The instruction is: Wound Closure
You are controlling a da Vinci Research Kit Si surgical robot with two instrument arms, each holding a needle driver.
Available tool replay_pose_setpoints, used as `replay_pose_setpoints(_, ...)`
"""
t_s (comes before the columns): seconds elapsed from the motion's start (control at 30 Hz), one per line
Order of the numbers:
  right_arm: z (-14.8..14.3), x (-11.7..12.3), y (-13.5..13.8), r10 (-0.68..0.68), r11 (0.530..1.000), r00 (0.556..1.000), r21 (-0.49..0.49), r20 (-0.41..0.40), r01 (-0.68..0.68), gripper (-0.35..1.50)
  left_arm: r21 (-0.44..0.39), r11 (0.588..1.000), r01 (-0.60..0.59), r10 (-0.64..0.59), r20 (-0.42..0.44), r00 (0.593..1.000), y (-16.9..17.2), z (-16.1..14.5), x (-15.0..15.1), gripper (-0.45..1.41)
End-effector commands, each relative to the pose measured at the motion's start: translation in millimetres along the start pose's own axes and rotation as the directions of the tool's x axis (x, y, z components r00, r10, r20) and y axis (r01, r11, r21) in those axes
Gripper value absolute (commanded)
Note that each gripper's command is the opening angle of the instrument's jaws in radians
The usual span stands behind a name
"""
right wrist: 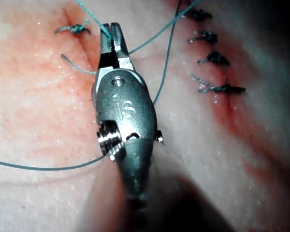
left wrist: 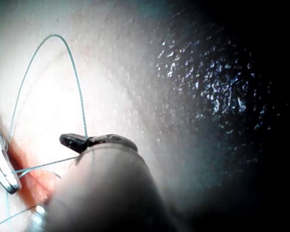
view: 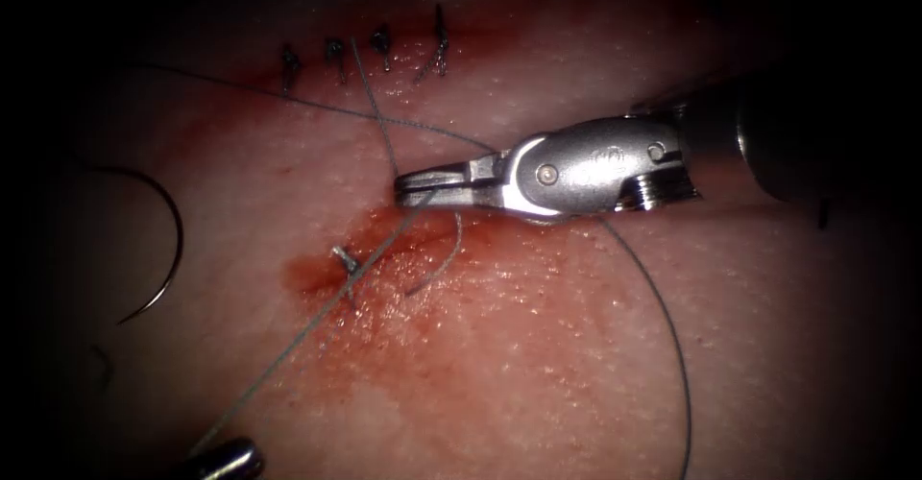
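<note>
On the left side of the tissue (view: 595,346), well away from both tools, the curved needle (view: 165,240) lies loose on the surface; no tool holds it, and it does not look pushed into the tissue. The thread (view: 317,319) runs in a long line from low on the left up to the middle, where the right pincer (view: 408,187) is clamped on it. That pincer comes in from the right, and its thin jaws are pressed together with the thread caught at their tips, just above a patch of red fluid (view: 384,259). The right wrist view shows the same thing: the right pincer (right wrist: 111,36) is closed on the thread (right wrist: 164,58) close to a small knot. More thread leaves the tips, goes up toward the old stitches, and another piece curves in a big loop down the right side. A small stitch (view: 344,261) sits in the red fluid, just below and left of the pincer tips, with a short loose thread end curling beside it. Farther up there is a row of four dark stitches (view: 384,46) over the closed part of the cut. The left pincer (view: 226,461) is at the bottom edge, at the end of the long thread line. In the left wrist view, the left pincer (left wrist: 82,141) is squeezed shut on the thread (left wrist: 75,77), which rises from it in a tall loop.
</note>
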State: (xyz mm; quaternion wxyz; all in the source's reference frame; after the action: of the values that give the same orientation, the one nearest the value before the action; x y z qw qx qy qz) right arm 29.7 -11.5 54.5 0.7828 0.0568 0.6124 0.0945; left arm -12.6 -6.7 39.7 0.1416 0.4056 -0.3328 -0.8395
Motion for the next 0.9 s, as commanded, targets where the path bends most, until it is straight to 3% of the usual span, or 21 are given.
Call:
replay_pose_setpoints(0.03,0.9,0.2,-0.7,0.011,1.0,1.0,0.012,-0.008,-0.011,-0.35,0.003,1.0,0.004,-0.004,0.008,1.0,0.6,0.1,-0.1,-0.45)
replay_pose_setpoints(0.1,0.9,1.0,-0.7,0.026,0.999,1.0,0.026,-0.015,-0.026,-0.3,0.006,1.0,0.007,-0.007,0.033,0.999,0.3,-0.4,-1.0,-0.45)
replay_pose_setpoints(0.13,0.8,1.6,-0.3,0.059,0.998,0.998,0.027,-0.015,-0.059,0.59,0.007,1.0,0.005,-0.006,0.048,0.999,0.4,-0.2,-1.0,-0.45)
replay_pose_setpoints(0.17,0.6,2.0,0.3,0.082,0.996,0.996,0.02,-0.036,-0.082,1.05,0.009,1.0,0.004,-0.005,0.054,0.999,0.5,0.2,-0.7,-0.45)
replay_pose_setpoints(0.23,0.1,2.6,1.3,0.129,0.991,0.989,-0.024,-0.077,-0.131,1.4,0.016,1.0,-0.009,0.009,0.054,0.998,0.8,0.8,-0.2,-0.45)
replay_pose_setpoints(0.3,-0.4,2.6,1.9,0.141,0.987,0.987,-0.063,-0.075,-0.146,1.48,0.011,1.0,-0.023,0.022,0.062,0.998,0.9,1.0,0.0,-0.45)
replay_pose_setpoints(0.4,-1.3,1.9,3.0,0.143,0.985,0.987,-0.087,-0.079,-0.15,1.45,0.01,1.0,-0.023,0.023,0.062,0.998,0.9,1.0,-0.1,-0.45)
replay_pose_setpoints(0.47,-1.3,1.3,3.1,0.138,0.984,0.987,-0.105,-0.077,-0.146,1.25,0.01,1.0,-0.024,0.023,0.064,0.998,0.9,1.0,-0.1,-0.45)
replay_pose_setpoints(0.57,0.0,-0.5,2.3,0.121,0.992,0.987,-0.026,-0.107,-0.124,-0.25,0.01,1.0,-0.029,0.028,0.065,0.997,0.8,1.2,-0.1,-0.45)
replay_pose_setpoints(0.6,0.9,-1.2,2.0,0.121,0.992,0.987,-0.024,-0.109,-0.124,-0.35,0.01,0.999,-0.034,0.034,0.065,0.997,0.8,1.3,-0.1,-0.45)
replay_pose_setpoints(0.67,3.3,-2.7,1.1,0.135,0.991,0.984,0.006,-0.118,-0.136,-0.35,0.004,0.998,-0.063,0.063,0.063,0.996,0.0,1.7,-0.4,-0.45)
replay_pose_setpoints(0.9,8.5,-4.2,0.2,0.171,0.985,0.974,0.065,-0.15,-0.163,-0.35,0.002,0.998,-0.068,0.068,0.017,0.998,-1.2,2.7,-2.0,-0.45)
